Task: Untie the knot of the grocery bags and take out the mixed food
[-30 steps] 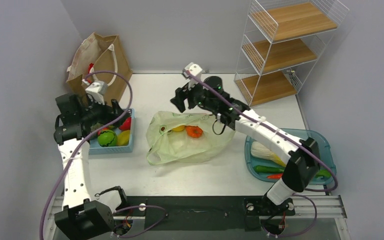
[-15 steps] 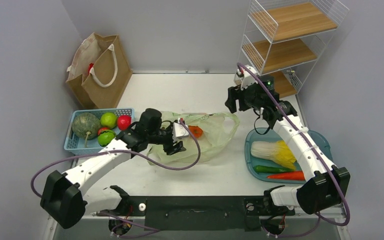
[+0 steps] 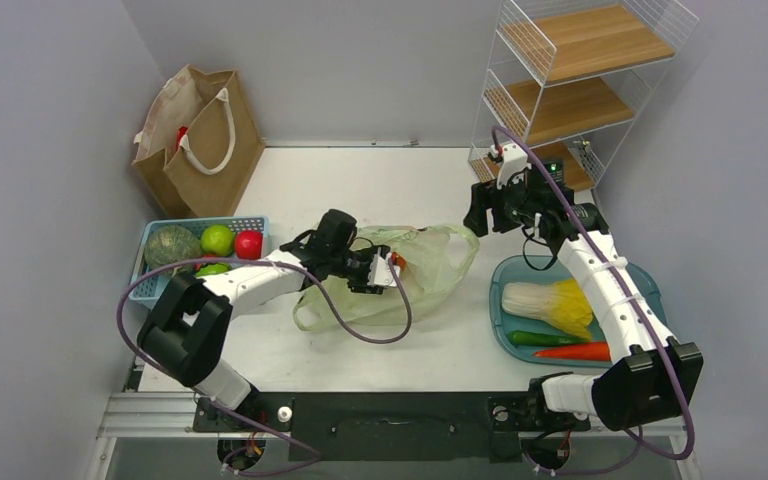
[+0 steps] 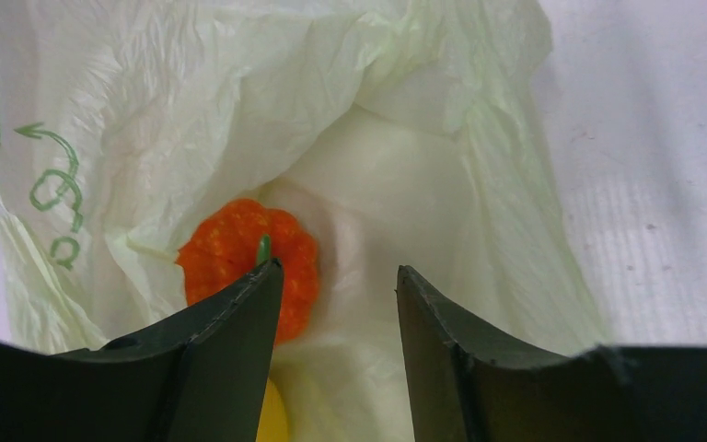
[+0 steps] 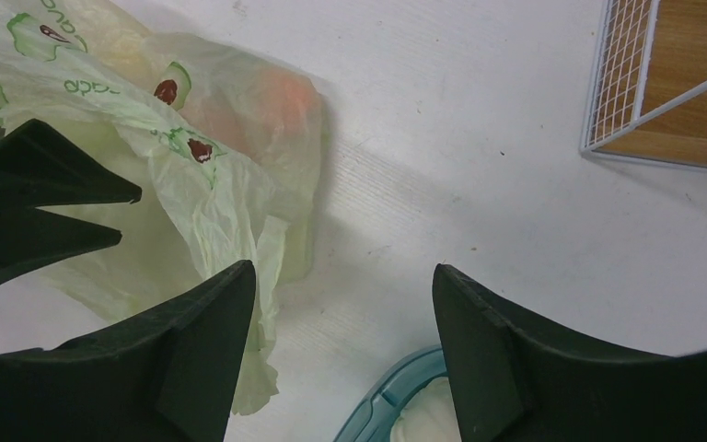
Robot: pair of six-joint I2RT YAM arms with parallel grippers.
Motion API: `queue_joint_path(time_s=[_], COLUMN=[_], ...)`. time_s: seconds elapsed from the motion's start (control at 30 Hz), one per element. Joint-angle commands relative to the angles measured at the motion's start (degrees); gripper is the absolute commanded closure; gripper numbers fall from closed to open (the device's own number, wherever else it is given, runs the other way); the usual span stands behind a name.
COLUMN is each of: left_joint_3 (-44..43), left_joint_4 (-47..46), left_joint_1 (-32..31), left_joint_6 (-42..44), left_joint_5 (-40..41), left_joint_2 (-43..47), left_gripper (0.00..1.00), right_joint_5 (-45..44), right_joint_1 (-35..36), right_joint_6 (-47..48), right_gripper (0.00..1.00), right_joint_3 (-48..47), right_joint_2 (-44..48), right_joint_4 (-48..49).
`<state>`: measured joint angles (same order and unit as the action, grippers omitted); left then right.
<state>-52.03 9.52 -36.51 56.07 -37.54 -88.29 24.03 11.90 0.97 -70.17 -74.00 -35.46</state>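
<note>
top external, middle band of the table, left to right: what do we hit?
blue basket → pale green plastic bag → teal tray. Grippers and the back-row items are left out because they overlap these.

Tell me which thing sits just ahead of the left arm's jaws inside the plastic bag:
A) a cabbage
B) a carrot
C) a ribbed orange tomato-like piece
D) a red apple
C: in the left wrist view the open jaws point at the ribbed orange piece lying in the pale green plastic bag.
</note>
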Motion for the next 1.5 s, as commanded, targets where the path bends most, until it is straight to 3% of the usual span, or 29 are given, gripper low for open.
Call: queue_joint_path(time_s=[0.0, 0.4, 0.6, 0.77, 0.93, 1.07, 1.27, 1.37, 1.47], left_joint_3=[-5.33, -9.26, -9.56, -9.51, -8.52, -9.46, -15.1, -14.92, -14.6], left_joint_4=[-3.62, -3.05, -2.04, 0.65, 0.99, 3.05, 3.15, -3.92, -9.2], left_joint_1=[0.05, 0.22, 0.29, 0.23, 0.26, 1.54, 5.8, 6.89, 8.15], left_joint_6=[7.53, 12.01, 12.12, 11.2, 6.04, -3.14, -31.65, -44.03, -57.12], left_joint_5=[-2.02, -0.41, -0.18, -1.05, -2.77, -5.58, -13.21, -14.95, -14.44], left_joint_2=[-3.75, -12.1, -12.05, -9.16, -4.35, -0.13, 4.18, 8.02, 10.37], left_gripper=[0.53, 0.53, 0.69, 0.97, 1.0, 1.0, 1.0, 1.0, 1.0], right_joint_5=[1.96, 2.69, 2.69, 3.17, 4.49, 7.5, 12.72, 13.92, 9.68], right_joint_1=[-1.39, -1.86, -1.88, -1.88, -1.86, -1.71, -0.98, 1.89, 9.17], right_joint_6=[0.15, 0.21, 0.26, 0.29, 0.57, 1.57, 4.5, 4.73, 8.87], right_gripper=[0.34, 0.34, 0.34, 0.34, 0.34, 0.34, 0.33, 0.31, 0.31], right_joint_3=[-1.81, -1.85, -1.81, -2.22, -2.65, -3.53, -4.02, -4.23, -2.77], right_joint_2=[1.2, 2.04, 2.33, 2.11, 2.12, 3.48, 8.94, 11.13, 14.02], right_joint_4=[-0.21, -0.24, -0.31, -0.25, -0.26, -0.1, 0.75, 0.01, -0.26])
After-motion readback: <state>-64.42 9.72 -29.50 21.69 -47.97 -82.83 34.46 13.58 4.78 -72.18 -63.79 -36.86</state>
